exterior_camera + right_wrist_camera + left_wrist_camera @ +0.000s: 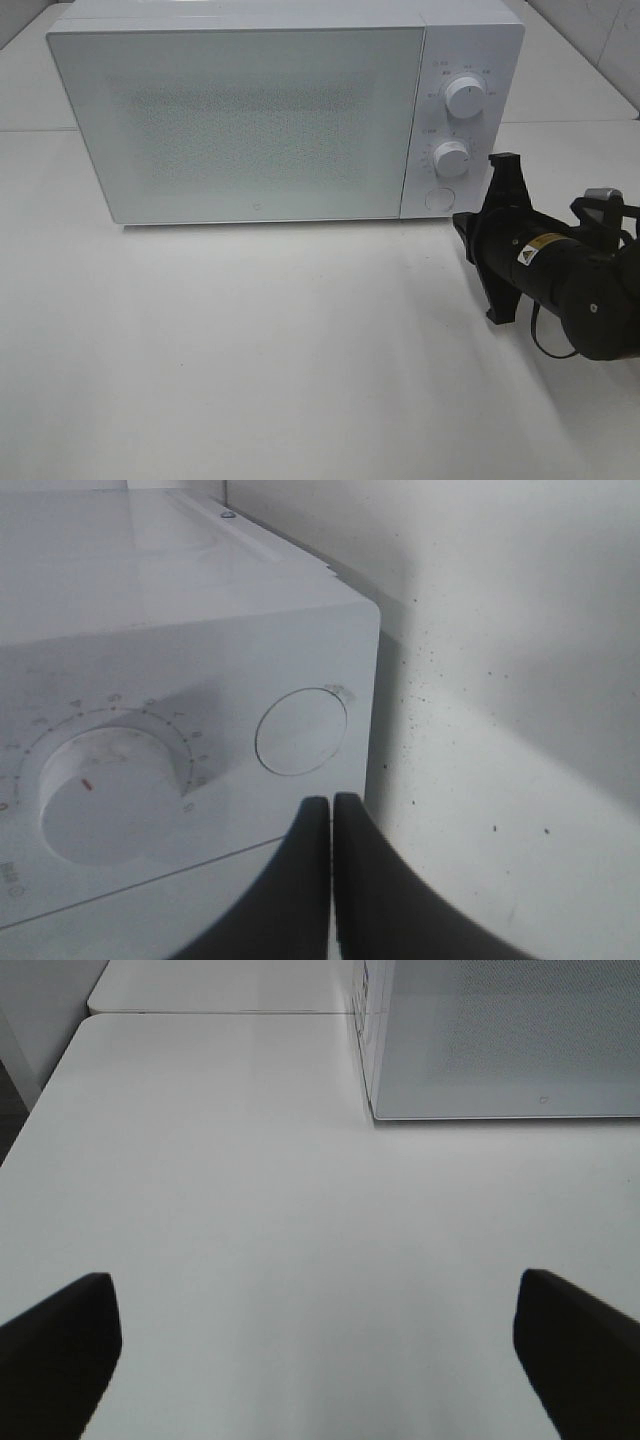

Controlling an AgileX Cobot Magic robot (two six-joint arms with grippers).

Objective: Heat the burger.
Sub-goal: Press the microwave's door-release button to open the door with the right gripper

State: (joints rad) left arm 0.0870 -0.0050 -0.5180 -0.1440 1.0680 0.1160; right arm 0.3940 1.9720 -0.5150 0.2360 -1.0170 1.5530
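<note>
Right jaws together, left jaws apart; the microwave (pixel 285 110) is closed, contents hidden.

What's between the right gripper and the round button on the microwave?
Nothing. The right wrist view shows the shut right gripper close to the round button, with only the bare white panel of the microwave between them.

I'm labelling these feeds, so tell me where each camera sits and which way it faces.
Exterior high: mounted high, looking down on the table and the microwave's closed front; right arm at right.
Left wrist: low over the table, facing the microwave's corner; open left gripper shows.
Right wrist: close to the microwave's button and dial; shut right gripper shows.
Shared: exterior high and right wrist both show button and dial.
</note>
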